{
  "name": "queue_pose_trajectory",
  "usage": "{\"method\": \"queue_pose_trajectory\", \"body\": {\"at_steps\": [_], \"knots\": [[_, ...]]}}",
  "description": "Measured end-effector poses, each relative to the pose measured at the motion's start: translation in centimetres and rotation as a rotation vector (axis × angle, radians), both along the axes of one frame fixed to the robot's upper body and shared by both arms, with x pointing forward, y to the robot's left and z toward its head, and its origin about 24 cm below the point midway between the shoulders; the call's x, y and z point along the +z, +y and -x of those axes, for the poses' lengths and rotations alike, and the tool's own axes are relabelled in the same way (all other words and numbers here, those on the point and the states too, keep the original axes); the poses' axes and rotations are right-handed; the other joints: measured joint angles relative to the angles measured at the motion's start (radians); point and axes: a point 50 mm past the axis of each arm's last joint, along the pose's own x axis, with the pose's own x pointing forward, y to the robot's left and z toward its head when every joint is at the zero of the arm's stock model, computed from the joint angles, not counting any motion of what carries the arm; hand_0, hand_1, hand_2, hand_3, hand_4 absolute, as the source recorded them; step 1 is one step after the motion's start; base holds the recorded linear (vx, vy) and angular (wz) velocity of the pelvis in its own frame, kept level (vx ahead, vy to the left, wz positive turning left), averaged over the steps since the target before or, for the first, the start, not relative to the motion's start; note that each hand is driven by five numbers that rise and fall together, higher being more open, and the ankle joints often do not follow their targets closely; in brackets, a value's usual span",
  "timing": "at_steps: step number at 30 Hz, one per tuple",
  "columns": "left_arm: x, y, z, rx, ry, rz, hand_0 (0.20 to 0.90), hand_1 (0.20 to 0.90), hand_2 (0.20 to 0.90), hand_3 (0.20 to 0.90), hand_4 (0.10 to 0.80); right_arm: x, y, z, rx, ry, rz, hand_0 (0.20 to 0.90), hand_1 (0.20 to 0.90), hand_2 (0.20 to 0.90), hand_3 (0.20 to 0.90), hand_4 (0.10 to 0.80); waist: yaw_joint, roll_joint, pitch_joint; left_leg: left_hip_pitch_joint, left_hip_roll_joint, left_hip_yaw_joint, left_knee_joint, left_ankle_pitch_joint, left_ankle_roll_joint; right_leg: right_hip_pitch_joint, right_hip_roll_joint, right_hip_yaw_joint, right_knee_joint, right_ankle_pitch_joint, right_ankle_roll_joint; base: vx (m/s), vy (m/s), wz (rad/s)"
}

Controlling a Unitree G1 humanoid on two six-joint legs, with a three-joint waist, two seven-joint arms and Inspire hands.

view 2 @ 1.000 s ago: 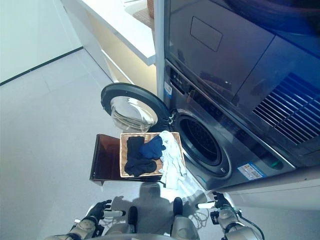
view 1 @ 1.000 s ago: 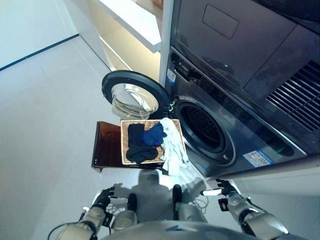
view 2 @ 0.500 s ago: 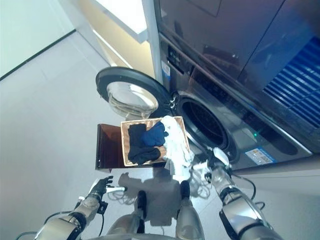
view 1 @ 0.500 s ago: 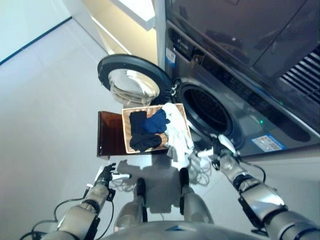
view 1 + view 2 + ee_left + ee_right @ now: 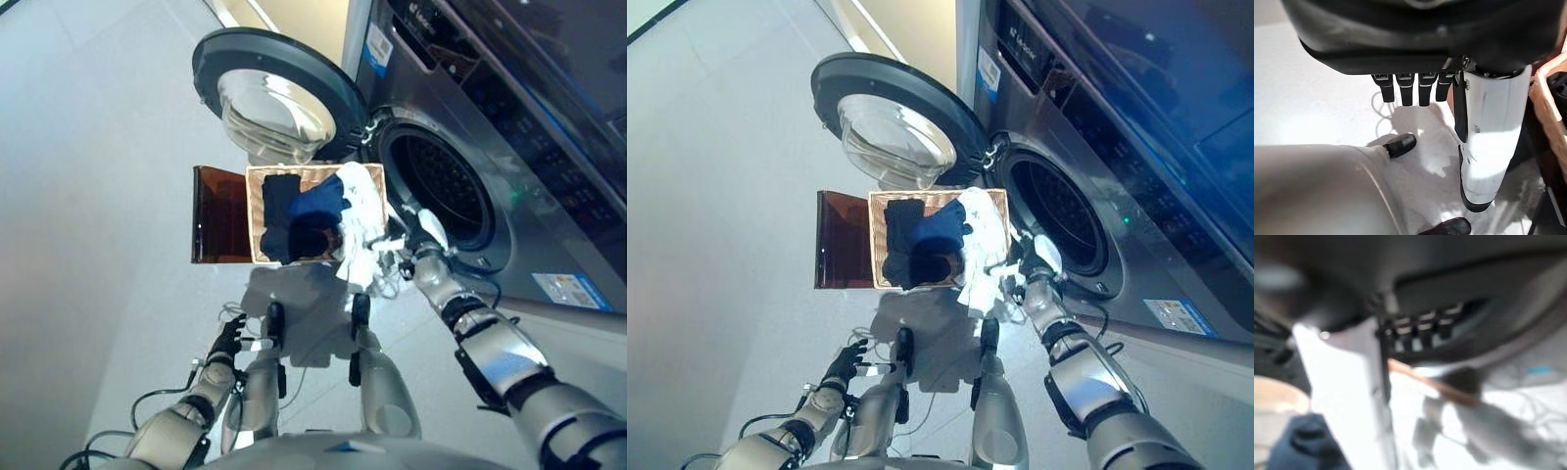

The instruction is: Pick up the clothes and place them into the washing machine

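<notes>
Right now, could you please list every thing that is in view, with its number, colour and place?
washing machine: one, dark grey, at the right, drum opening facing the basket
door: one, dark rim with clear glass, swung open above the basket
basket: one, tan wicker, on the brown stand before the machine
stand: one, dark brown, on the floor under the basket
black clothes: dark pile, in the basket's left part
blue garment: one, dark blue, in the basket's middle
white garment: one, white, in the basket's right part, hanging over its front edge
right hand: dark with white thumb cover, beside the white garment, fingers straight
left hand: dark, low over the floor, fingers straight, holding nothing
</notes>
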Motion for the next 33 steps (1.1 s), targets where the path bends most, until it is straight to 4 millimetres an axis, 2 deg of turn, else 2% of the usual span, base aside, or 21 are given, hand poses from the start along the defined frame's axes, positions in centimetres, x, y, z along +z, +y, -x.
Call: {"method": "queue_pose_trajectory", "body": {"at_steps": [6,13,22,28,33], "knots": [[0.7,-0.8,-1.0,-0.03,-0.053,0.025,0.9,0.9,0.9,0.9,0.8,2.6,-0.4,-1.4,-0.01,-0.071,0.006,0.9,0.9,0.9,0.9,0.8,0.009,0.014,0.032,-0.024,-0.006,-0.006,0.001,0.008,0.001,-0.016,-0.006,-0.01,0.001,0.001,0.001,-0.009,0.01,0.01],[0.8,-0.8,-1.1,-0.02,-0.063,0.031,0.9,0.9,0.9,0.9,0.8,3.1,-0.3,-1.7,-0.025,-0.1,-0.008,0.9,0.9,0.9,0.9,0.8,0.017,0.018,0.042,-0.036,-0.015,-0.004,-0.002,0.01,0.004,-0.029,-0.015,-0.01,0.001,0.003,0.004,-0.011,0.025,0.02],[1.6,-1.1,-2.1,-0.011,-0.128,0.043,0.9,0.9,0.9,0.9,0.8,5.3,0.5,-2.9,-0.022,-0.165,-0.035,0.9,0.9,0.9,0.9,0.8,0.03,0.02,0.074,-0.052,-0.016,-0.011,0.002,0.015,0.005,-0.039,-0.016,-0.015,0.001,0.007,0.006,-0.026,0.019,0.04],[1.8,-0.9,-2.4,0.02,-0.143,0.049,0.9,0.9,0.9,0.9,0.8,5.5,0.9,-3.1,-0.025,-0.178,-0.045,0.9,0.9,0.9,0.9,0.8,0.033,0.02,0.093,-0.077,-0.017,-0.015,0.006,0.018,0.006,-0.053,-0.02,-0.031,0.001,0.007,0.005,-0.049,0.019,0.05],[3.6,-1.4,-4.3,-0.011,-0.252,0.078,0.9,0.9,0.9,0.9,0.8,7.1,1.1,-3.7,-0.046,-0.236,-0.074,0.9,0.9,0.9,0.9,0.8,0.035,0.024,0.124,-0.141,-0.031,-0.015,0.038,0.022,0.011,-0.107,-0.034,-0.036,0.026,0.008,0.006,-0.072,0.061,0.02]]}}
